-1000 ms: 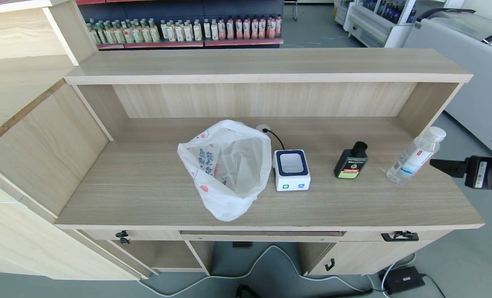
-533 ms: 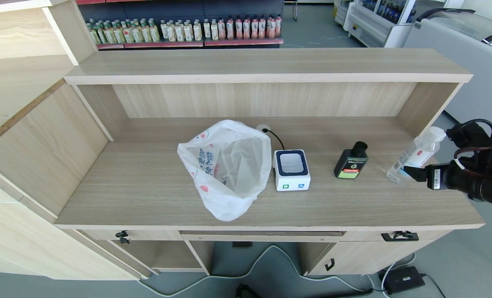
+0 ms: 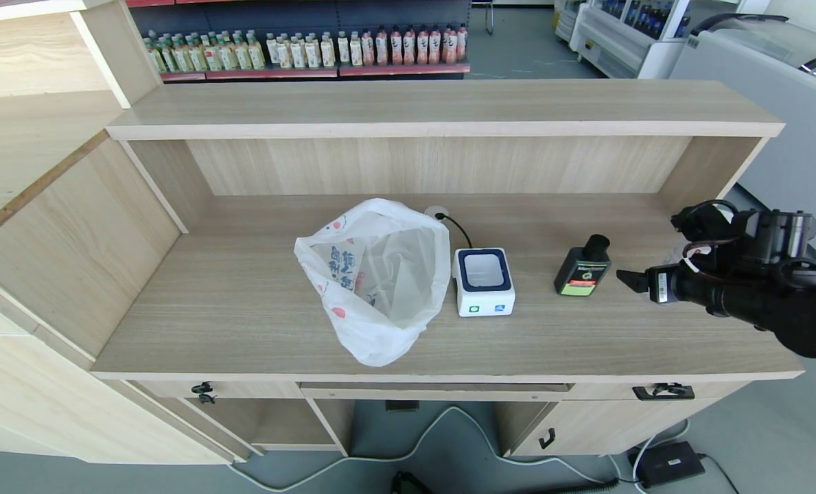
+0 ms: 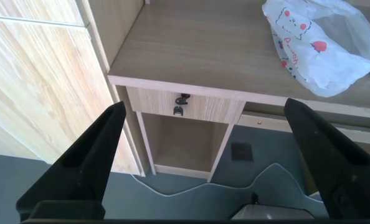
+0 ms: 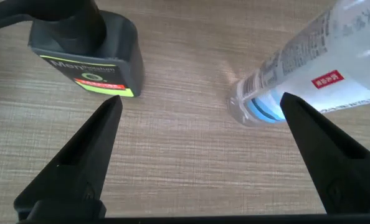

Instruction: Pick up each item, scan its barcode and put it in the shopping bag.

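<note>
Pale wood-grain counter (image 3: 243,302) carries the task's things in a row: a white shopping bag (image 3: 373,274) with its mouth open, a white scanner (image 3: 483,281) just beside it on the robot's right, then a dark bottle (image 3: 583,269) with a black cap, and farthest to the right a clear water bottle (image 5: 316,56). The right gripper (image 5: 200,106) hovers low over the counter with its fingers spread wide and nothing between them in its grasp. In the right wrist view the clear water bottle's base rests on the wood inside the gap between the two fingers, close to one fingertip and not touching it, while the dark bottle stands just beyond the other fingertip, outside the gap. From the head view the right arm covers most of the water bottle, and one dark fingertip sits near the dark bottle on its right, apart from it. The left gripper (image 4: 205,109) hangs wide open and empty in front of the counter's left corner, above the level of its top, well apart from the bag.
</note>
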Controlling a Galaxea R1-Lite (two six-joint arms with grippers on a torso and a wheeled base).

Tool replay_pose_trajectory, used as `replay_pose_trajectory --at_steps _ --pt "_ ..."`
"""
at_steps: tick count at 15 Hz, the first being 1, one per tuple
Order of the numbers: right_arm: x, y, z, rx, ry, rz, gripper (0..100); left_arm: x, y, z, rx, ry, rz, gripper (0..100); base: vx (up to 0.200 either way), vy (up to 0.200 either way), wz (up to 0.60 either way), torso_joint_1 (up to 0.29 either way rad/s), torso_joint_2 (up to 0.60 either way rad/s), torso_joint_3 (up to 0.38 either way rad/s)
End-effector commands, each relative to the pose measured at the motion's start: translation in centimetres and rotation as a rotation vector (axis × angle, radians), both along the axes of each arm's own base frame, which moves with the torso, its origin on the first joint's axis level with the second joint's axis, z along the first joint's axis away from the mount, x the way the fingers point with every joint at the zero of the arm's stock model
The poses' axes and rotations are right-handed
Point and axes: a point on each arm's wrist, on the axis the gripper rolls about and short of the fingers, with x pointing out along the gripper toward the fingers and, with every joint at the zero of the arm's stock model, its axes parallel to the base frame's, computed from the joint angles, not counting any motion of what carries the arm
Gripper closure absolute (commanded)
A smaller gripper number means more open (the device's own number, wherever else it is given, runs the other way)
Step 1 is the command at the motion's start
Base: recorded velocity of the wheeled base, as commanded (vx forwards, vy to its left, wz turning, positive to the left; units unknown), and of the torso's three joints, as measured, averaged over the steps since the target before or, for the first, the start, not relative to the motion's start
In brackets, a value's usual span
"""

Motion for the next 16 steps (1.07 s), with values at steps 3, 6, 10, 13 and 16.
replay_pose_trajectory --at_steps 3,6,10,13,16 --pt "1.4 1.6 -1.1 0.009 0.016 0.070 0 0.0 0.0 0.0 -0.001 -0.002 0.001 0 0.000 0.000 0.00 0.000 0.00 0.000" --pt "1.9 2.4 -1.2 0.007 0.013 0.092 0 0.0 0.0 0.0 -0.001 -0.002 0.001 0 0.000 0.000 0.00 0.000 0.00 0.000" --pt "2.8 2.8 -0.9 0.001 -0.010 0.102 0 0.0 0.0 0.0 -0.001 0.000 0.001 0 0.000 0.000 0.00 0.000 0.00 0.000" --pt "3.1 2.8 -1.2 -0.014 -0.006 0.104 0 0.0 0.0 0.0 -0.001 -0.002 0.001 0 0.000 0.000 0.00 0.000 0.00 0.000" --pt "3.5 2.8 -1.5 -0.019 0.000 0.109 0 0.0 0.0 0.0 -0.001 0.000 0.001 0 0.000 0.000 0.00 0.000 0.00 0.000"
